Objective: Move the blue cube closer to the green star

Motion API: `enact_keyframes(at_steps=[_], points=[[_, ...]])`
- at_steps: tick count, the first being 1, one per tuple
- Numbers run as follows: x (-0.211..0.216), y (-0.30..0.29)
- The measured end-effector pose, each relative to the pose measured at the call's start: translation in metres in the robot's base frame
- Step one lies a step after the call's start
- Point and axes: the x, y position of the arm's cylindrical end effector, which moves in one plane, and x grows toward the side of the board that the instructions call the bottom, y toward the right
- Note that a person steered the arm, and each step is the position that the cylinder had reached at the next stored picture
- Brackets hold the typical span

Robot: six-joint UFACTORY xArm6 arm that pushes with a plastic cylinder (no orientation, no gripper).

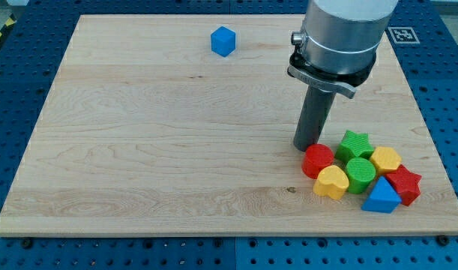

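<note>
The blue cube (223, 40) sits alone near the view's top, left of the arm. The green star (355, 144) lies at the view's lower right, at the top of a tight cluster of blocks. My tip (303, 148) rests on the board just left of that cluster, touching or nearly touching the red round block (318, 160), and a short way left of the green star. The blue cube is far from my tip, up and to the left.
The cluster also holds a yellow heart (332, 182), a green cylinder (360, 172), a yellow hexagon (385, 160), a red star (404, 184) and a blue triangle (381, 198). The wooden board (139, 135) lies on a blue perforated table.
</note>
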Motion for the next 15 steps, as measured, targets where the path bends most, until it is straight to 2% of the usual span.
enact_keyframes(at_steps=[1,2,3,4,5,6,7,10,11,13,15], points=[[-0.019,-0.038],[-0.053,-0.104],[-0.090,-0.185],[-0.143,-0.238],[-0.214,-0.235],[-0.258,-0.215],[-0.263,-0.174],[-0.217,-0.073],[-0.201,-0.065],[-0.180,-0.096],[-0.137,-0.097]])
